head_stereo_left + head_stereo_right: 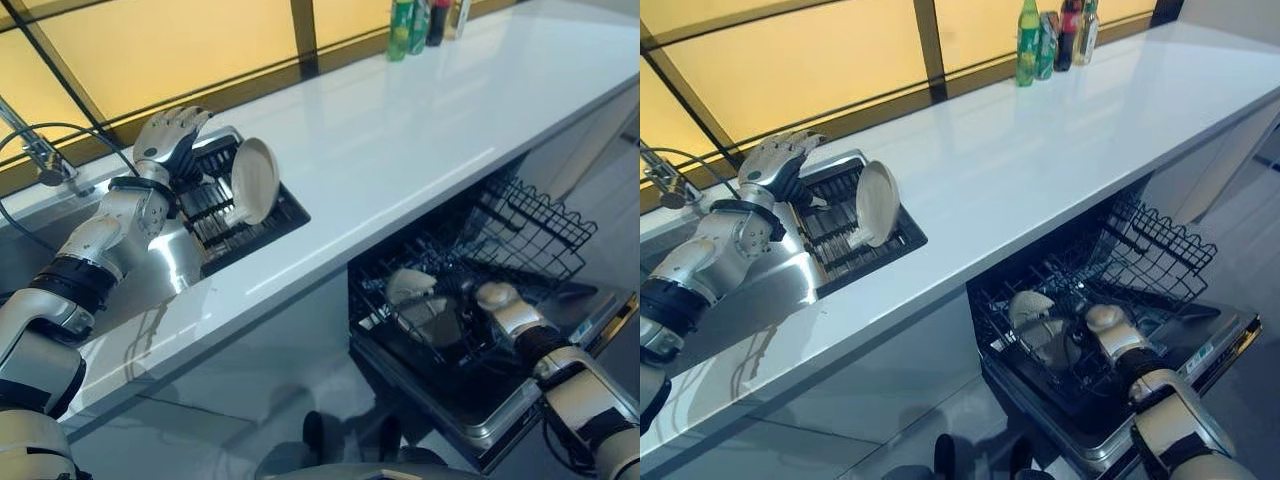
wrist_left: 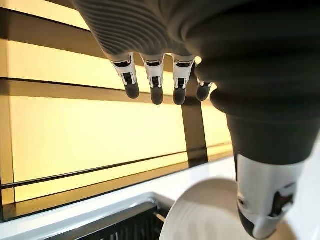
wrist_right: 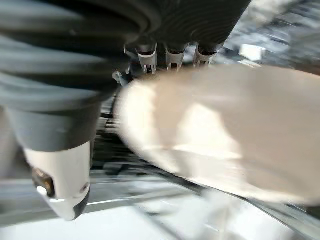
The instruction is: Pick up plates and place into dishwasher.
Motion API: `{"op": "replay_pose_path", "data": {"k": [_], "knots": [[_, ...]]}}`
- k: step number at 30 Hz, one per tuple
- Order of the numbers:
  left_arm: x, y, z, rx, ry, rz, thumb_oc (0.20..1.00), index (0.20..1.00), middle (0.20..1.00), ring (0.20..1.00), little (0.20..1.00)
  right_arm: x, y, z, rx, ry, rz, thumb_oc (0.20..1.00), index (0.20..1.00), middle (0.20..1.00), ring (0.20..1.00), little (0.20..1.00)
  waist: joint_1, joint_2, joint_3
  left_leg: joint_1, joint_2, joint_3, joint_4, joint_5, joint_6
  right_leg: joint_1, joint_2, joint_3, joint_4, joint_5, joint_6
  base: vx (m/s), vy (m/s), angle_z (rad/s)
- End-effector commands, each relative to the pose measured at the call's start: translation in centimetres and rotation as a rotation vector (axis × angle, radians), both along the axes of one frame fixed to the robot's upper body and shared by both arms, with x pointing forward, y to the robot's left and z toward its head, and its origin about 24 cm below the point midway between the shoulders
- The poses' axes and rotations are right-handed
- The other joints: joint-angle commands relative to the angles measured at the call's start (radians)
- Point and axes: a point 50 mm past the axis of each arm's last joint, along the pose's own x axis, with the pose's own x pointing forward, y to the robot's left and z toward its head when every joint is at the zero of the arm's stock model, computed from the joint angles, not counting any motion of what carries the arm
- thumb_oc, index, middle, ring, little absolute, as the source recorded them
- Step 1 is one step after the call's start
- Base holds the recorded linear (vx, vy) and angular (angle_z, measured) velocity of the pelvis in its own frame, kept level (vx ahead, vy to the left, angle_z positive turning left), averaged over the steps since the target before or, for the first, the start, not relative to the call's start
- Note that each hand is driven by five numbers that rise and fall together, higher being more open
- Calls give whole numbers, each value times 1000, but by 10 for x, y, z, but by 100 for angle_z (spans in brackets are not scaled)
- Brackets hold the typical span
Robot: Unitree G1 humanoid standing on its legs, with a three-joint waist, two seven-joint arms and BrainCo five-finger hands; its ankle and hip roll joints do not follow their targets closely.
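Left robot hand (image 1: pixel 172 135) hovered above the back edge of the dish rack (image 1: pixel 235 215), fingers (image 2: pixel 156 82) straight and relaxed, thumb apart, holding nothing. Just beside it, stood on edge in that black rack, recessed at the left end of the white worktop (image 1: pixel 400 150): one pale plate (image 1: pixel 254 180), tilted slightly, apart from the fingers. Faucet (image 1: pixel 35 150) seen at the far left, behind the sink basin. Bottles (image 1: pixel 415 25) grouped at the back edge of the worktop, well apart from the rack.

Below the front edge of the worktop, toward the right: open dishwasher (image 1: pixel 520 395) with its lower wire basket (image 1: pixel 520 225) pulled out over the dropped door. Second pale plate (image 1: pixel 408 285) set among the tines at the left side of that basket. Right robot hand (image 1: pixel 500 300) reached down into the basket just beside this plate; in the right wrist view the plate (image 3: pixel 225 130) lay close under the fingers (image 3: pixel 172 57), thumb apart at one side. The fingers were opening, releasing the plate rather than gripping it.
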Motion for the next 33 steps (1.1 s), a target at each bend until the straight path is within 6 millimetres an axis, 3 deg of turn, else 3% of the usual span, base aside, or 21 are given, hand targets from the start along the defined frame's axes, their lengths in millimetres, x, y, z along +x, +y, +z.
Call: {"op": "replay_pose_path", "data": {"k": [1,8,14,26,33], "knots": [[-3,21,71,160,-222,133,1000,1000,1000,1000,1000,0,-15,42,18,-170,10,1000,1000,1000,1000,1000,-47,-23,87,10,-1,-1,8,-131,-34,-14,-74,47,45,-109,104,33,121,-6],[-22,57,84,221,-285,265,1000,1000,1000,1000,1000,-33,-44,58,25,-285,10,1000,1000,1000,1000,1000,-116,-46,123,-7,3,46,8,-134,-28,-68,-65,92,66,-102,113,6,95,-18],[-36,80,96,282,-365,357,1000,1000,1000,1000,1000,-49,-61,61,-32,-263,33,1000,1000,1000,1000,1000,-151,-62,145,-10,3,76,8,-136,-30,-87,-64,109,69,-92,123,12,84,-18],[-39,85,97,323,-355,370,1000,1000,1000,1000,1000,-49,-66,69,-43,-267,53,1000,1000,1000,1000,1000,-154,-69,160,-24,-1,83,8,-134,-36,-104,-69,102,73,-88,128,-4,17,-6],[-33,90,79,299,-107,417,1000,1000,1000,1000,1000,-47,-68,77,-54,-267,49,1000,1000,1000,1000,1000,-153,-67,167,-27,-3,84,8,-134,-34,-107,-71,94,72,-87,130,-14,3,0]]}}
